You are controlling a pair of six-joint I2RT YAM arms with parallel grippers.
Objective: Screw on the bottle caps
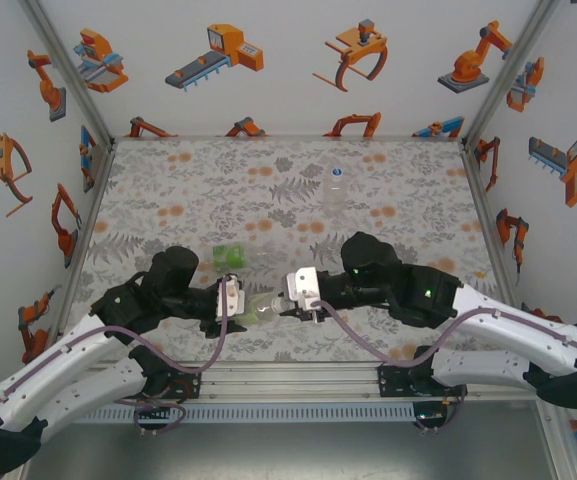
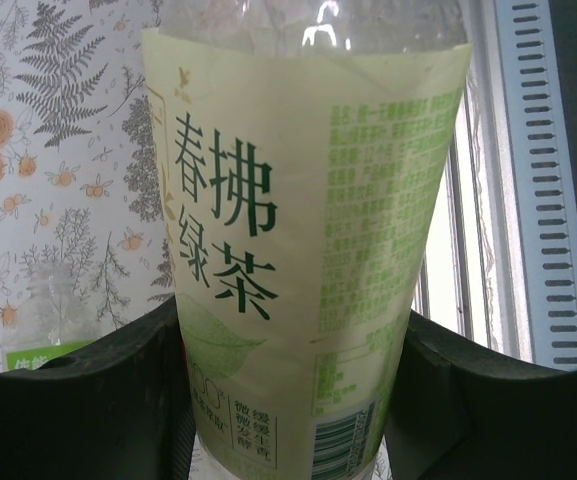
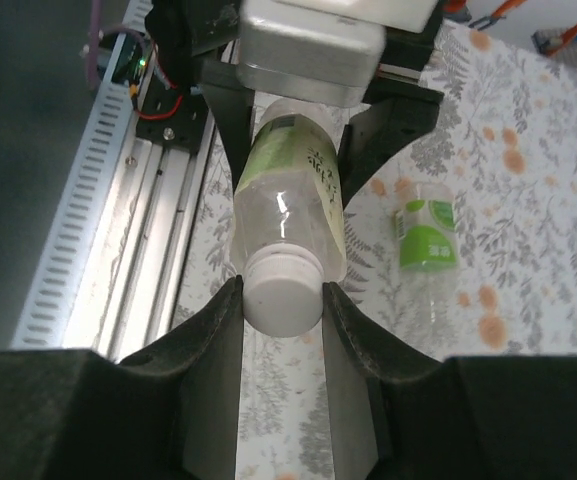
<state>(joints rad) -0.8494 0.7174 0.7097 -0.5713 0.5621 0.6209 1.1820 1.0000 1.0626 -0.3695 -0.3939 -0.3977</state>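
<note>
Seen from above, the pale-label bottle (image 1: 261, 306) is tilted between the left fingers (image 1: 234, 300) and the right fingers (image 1: 298, 295). The green-label bottle (image 1: 230, 256) lies just behind it. In the left wrist view, the left fingers (image 2: 108, 390) clamp the pale-label bottle around its label. In the right wrist view, the right fingers (image 3: 208, 340) are closed on its white cap (image 3: 283, 292).

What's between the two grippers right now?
The pale-label bottle, held by the left gripper, its white cap between the fingers of the right gripper; right wrist view.

Bottles: three, pale yellow-green label bottle (image 3: 290, 205), green label bottle (image 1: 230, 256), unlabelled bottle (image 1: 336, 186), white cap (image 3: 282, 291): one visible, arms: two, left arm (image 1: 78, 360), right arm (image 1: 508, 335)
</note>
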